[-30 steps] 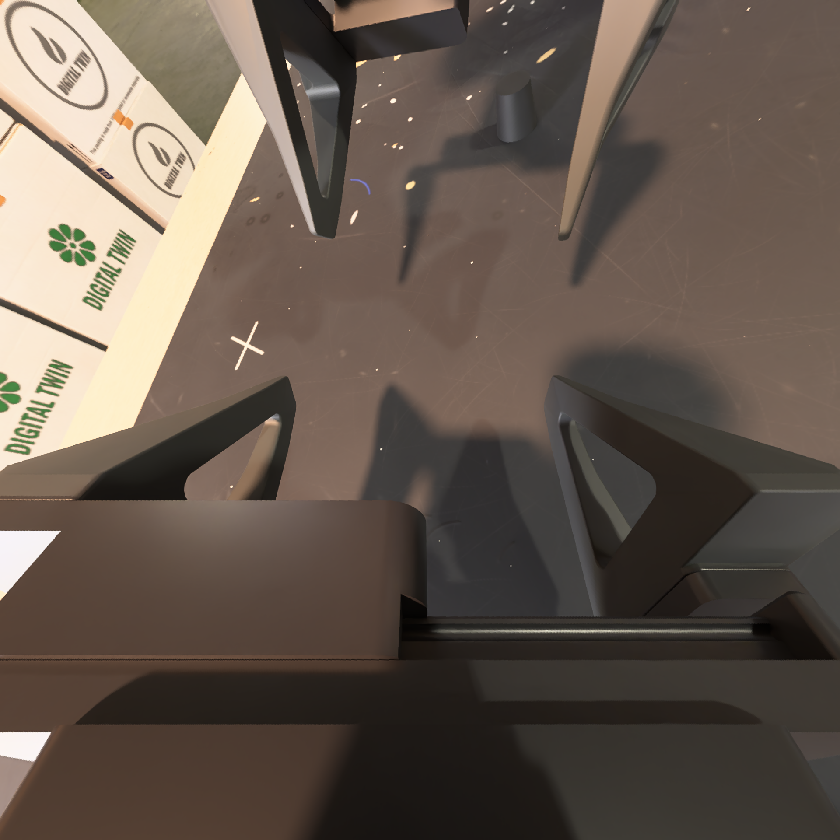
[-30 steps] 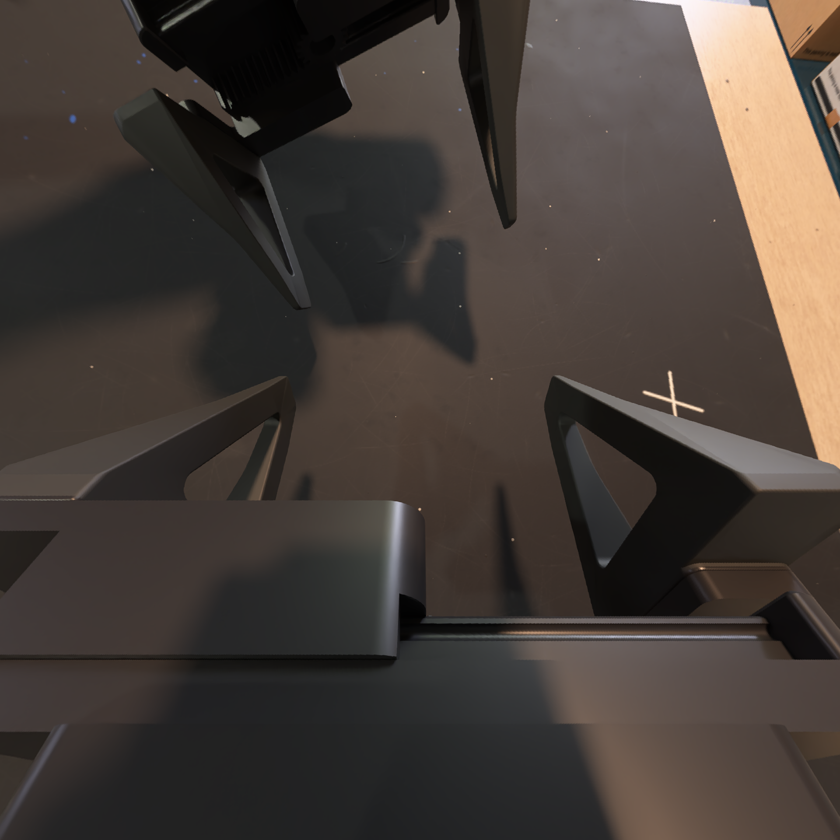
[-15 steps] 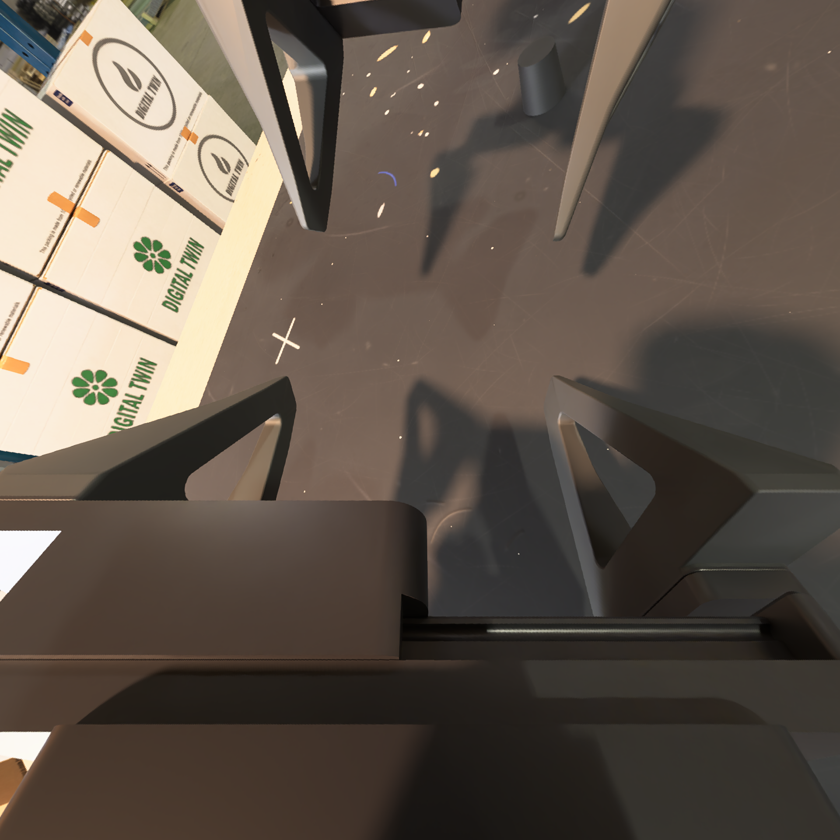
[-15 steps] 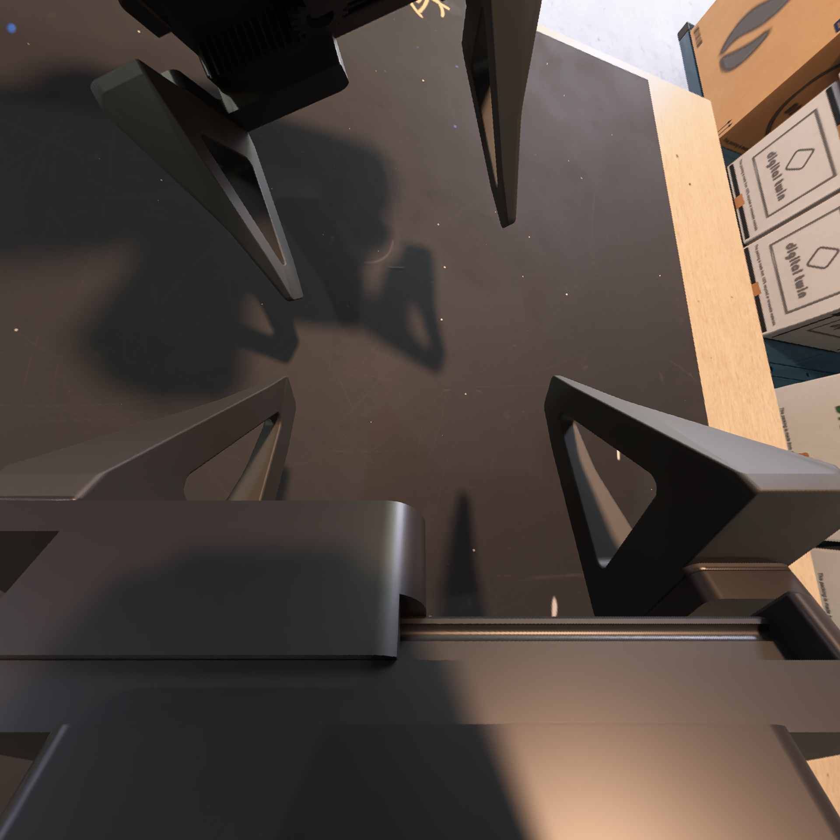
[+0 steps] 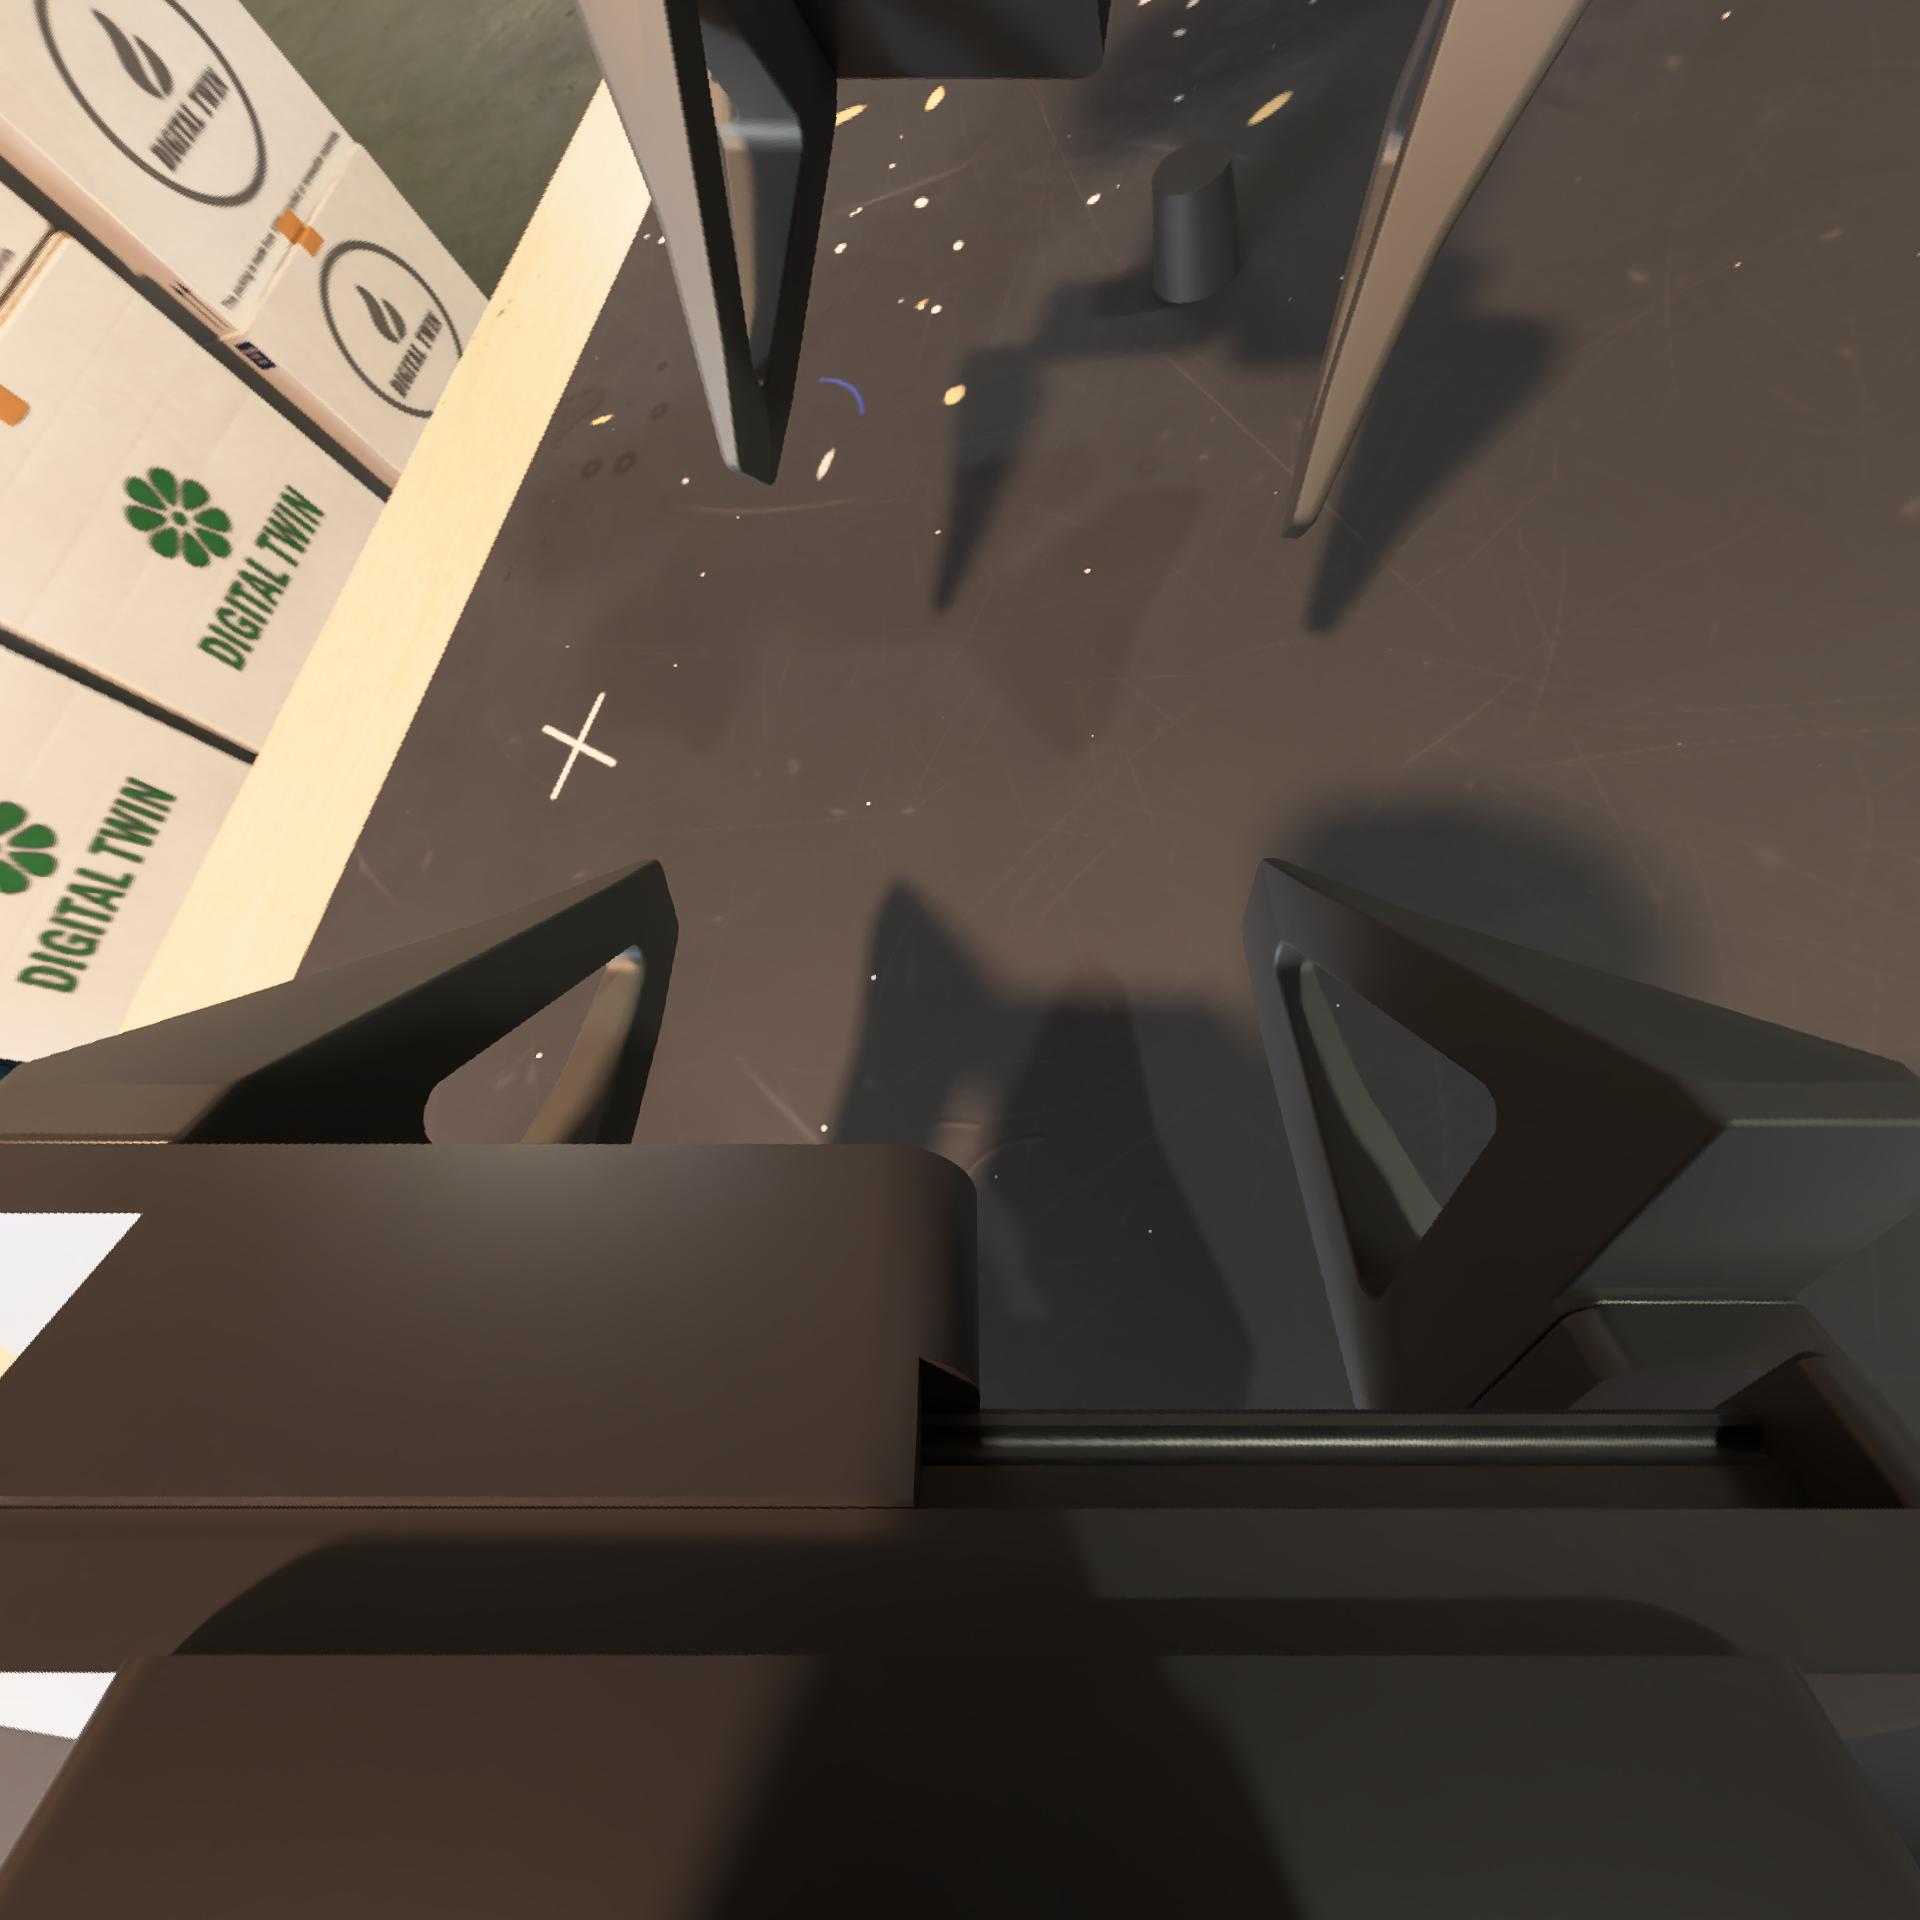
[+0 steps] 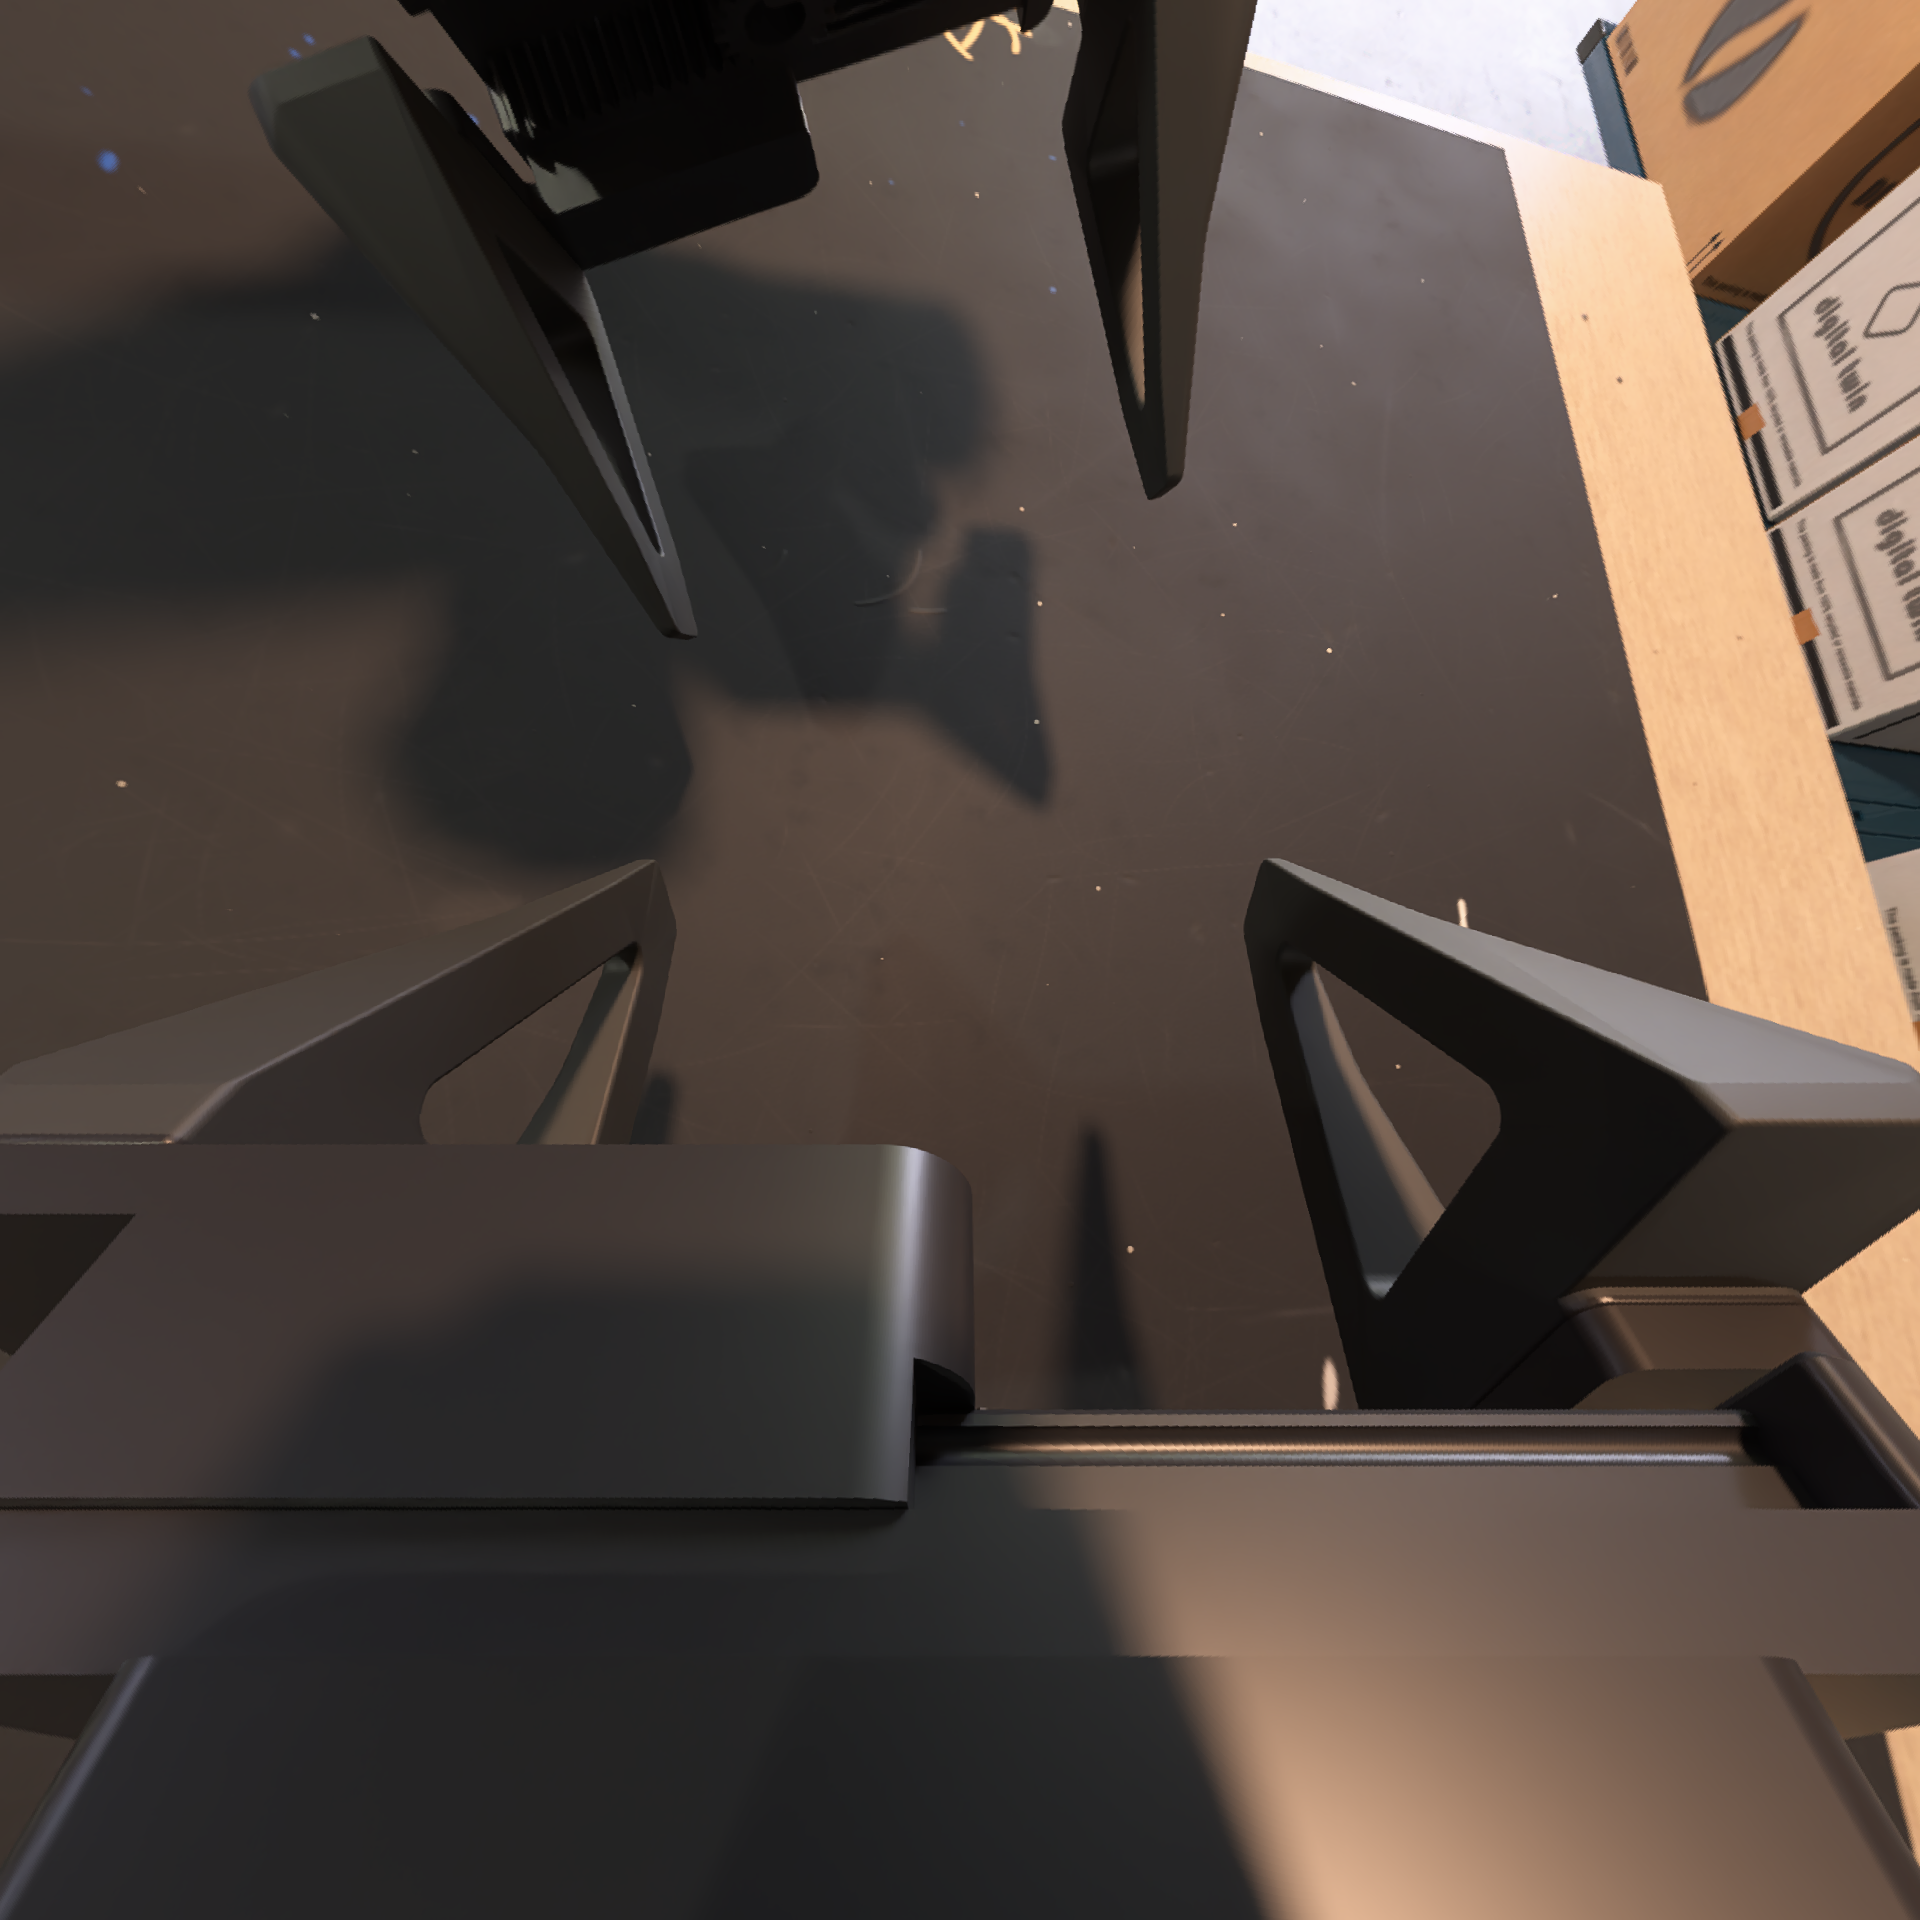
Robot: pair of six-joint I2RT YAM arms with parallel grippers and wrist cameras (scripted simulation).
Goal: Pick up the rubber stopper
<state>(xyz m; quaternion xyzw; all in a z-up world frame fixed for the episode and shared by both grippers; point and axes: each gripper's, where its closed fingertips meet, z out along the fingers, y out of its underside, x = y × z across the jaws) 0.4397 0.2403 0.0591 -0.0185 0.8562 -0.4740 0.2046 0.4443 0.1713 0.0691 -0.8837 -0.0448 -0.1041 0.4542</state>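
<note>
While unheld, rubber stopper (image 5: 1193,234) stands beyond left end effector (image 5: 961,883).

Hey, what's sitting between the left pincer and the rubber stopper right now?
In the left wrist view, nothing stands between the left pincer and the rubber stopper: only bare dark mat with shadows. The right pincer hangs over that stretch, its fingers either side.

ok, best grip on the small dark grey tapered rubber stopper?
Grip the small dark grey tapered rubber stopper across its round side wall, low toward the wider base, coming from above. It stands alone on the dark mat, so both sides are free.
</note>
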